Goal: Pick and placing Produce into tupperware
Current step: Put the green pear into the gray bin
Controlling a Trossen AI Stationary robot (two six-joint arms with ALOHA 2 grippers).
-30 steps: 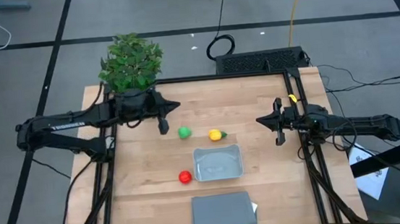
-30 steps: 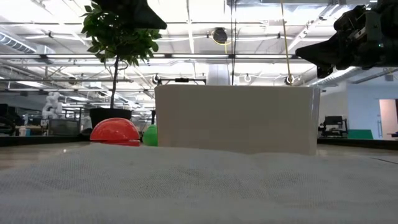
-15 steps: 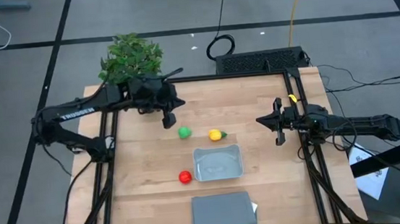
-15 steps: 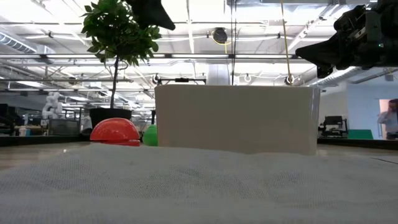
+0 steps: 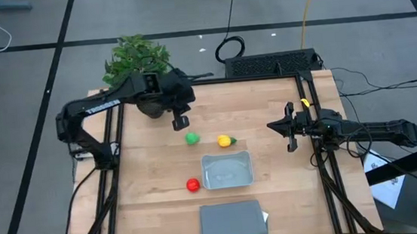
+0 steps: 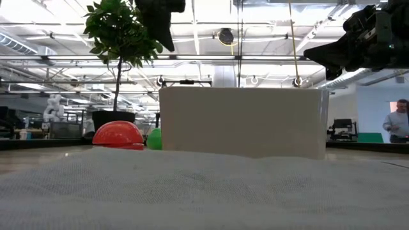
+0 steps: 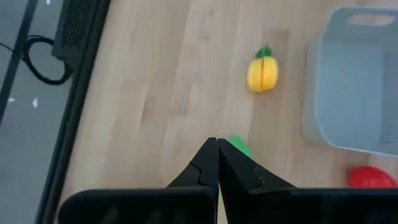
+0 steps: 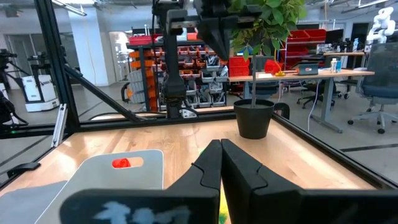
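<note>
The left pincer (image 5: 181,122) hangs clenched high over the table near the small green toy ball (image 5: 192,138), which sits on the wooden tabletop (image 5: 153,175) near the opaque bluish plastic tub (image 5: 227,170), so descending without opening could knock it rolling away.

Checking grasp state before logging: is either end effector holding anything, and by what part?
Nothing held. Left end effector is shut and empty high over the table near the green ball; right end effector is shut and empty at the table's right edge.
</note>
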